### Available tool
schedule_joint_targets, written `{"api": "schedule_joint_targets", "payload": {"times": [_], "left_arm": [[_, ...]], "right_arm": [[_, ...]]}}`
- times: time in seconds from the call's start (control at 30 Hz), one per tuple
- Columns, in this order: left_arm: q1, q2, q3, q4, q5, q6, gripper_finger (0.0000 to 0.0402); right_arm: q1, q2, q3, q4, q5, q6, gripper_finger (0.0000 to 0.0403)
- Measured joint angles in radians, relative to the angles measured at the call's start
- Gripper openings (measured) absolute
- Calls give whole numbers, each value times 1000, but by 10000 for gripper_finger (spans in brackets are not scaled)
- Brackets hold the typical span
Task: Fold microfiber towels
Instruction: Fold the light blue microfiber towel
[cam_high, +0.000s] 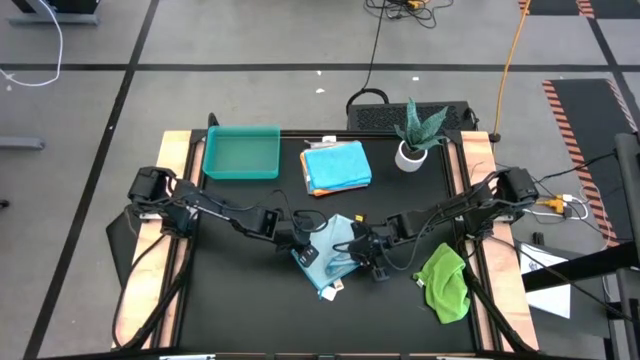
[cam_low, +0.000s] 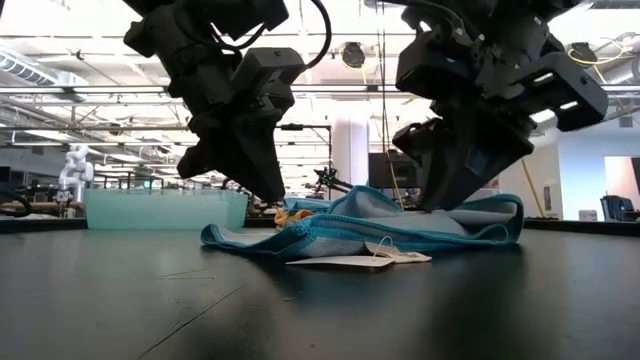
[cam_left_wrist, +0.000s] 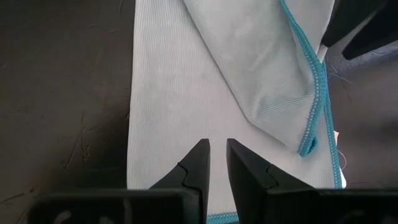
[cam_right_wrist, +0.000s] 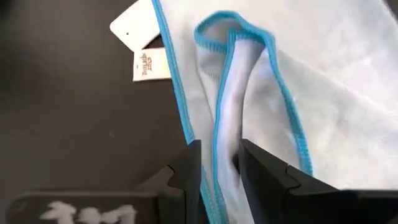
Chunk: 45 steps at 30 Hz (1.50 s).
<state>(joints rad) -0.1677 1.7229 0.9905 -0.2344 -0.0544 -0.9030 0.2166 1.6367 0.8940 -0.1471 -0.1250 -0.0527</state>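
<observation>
A pale blue towel (cam_high: 338, 238) with a brighter blue hem lies rumpled at the table's middle, most of it flat on the black top, its white tags (cam_right_wrist: 140, 37) at its near end. My left gripper (cam_left_wrist: 217, 144) hovers over the towel's left part, fingers almost together. My right gripper (cam_right_wrist: 219, 149) is part open around a raised fold at the towel's right part. A green towel (cam_high: 446, 282) lies crumpled near the right edge. A bright blue towel lies folded on an orange one (cam_high: 336, 166) at the far middle. My left gripper comes slanting down from the table's left above a flat single layer of the towel (cam_left_wrist: 186, 124), a little in from its hemmed edge (cam_left_wrist: 219, 216). Pale cloth shows through the narrow gap between the fingers. My right gripper has an upstanding fold of the towel's hemmed edge (cam_right_wrist: 225, 93) between its two fingers. The fingers slant down from the table's right and lie along the fold. The fold loops up slack beyond the fingertips, while the cloth around it stays on the table.
A teal tray (cam_high: 240, 152) stands at the far left. A potted plant (cam_high: 415, 135) stands at the far right. Wooden rails (cam_high: 180, 170) run along both sides of the black top. Bare table shows near the front edge, left of the green towel.
</observation>
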Motion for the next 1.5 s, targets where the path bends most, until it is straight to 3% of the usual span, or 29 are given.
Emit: {"api": "schedule_joint_targets", "payload": {"times": [0.83, 1.17, 1.5], "left_arm": [[0, 0, 0, 0, 0, -13, 56], [0, 0, 0, 0, 0, -19, 56], [3, 0, 0, 0, -1, -19, 56]], "right_arm": [[-18, 63, 0, 16, 18, -15, 97], [8, -43, -1, 2, 18, 50, 97], [47, -13, 0, -1, 16, 53, 98]]}}
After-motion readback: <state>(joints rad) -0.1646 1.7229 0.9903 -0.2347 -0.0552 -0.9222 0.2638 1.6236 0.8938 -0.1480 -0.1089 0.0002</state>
